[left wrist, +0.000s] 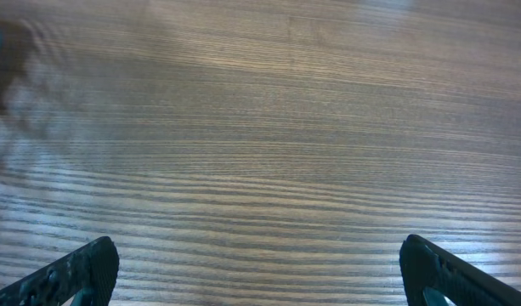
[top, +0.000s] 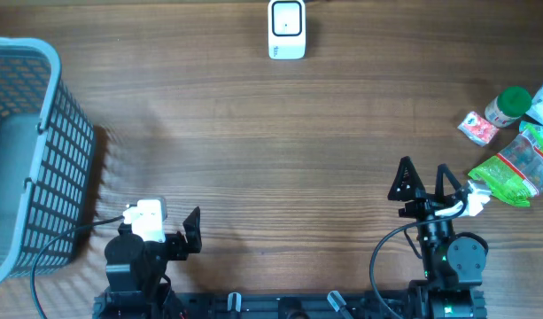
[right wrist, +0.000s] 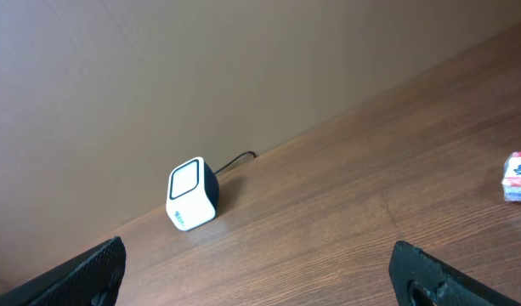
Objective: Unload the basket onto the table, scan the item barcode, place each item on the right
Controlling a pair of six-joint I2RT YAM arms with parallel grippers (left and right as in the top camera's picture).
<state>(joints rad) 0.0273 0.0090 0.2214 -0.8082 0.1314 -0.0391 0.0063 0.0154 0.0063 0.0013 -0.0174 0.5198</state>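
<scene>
The scanner (top: 287, 29) stands at the far edge of the table (top: 280, 151), and everything else can be placed from it. The items lie well to its right and nearer the robot: a green-capped bottle (top: 508, 105), a small red-and-white packet (top: 477, 128) and a green snack bag (top: 517, 168). The right gripper (top: 423, 184), jaws spread wide and empty, sits just beside the bag. The left gripper (top: 169, 223) is spread too, holding nothing, near the basket (top: 27, 151). The bag looks light, crinkly and slippery (probably best pinched at a sealed edge); the bottle seems stiffer, easiest taken around its body.
</scene>
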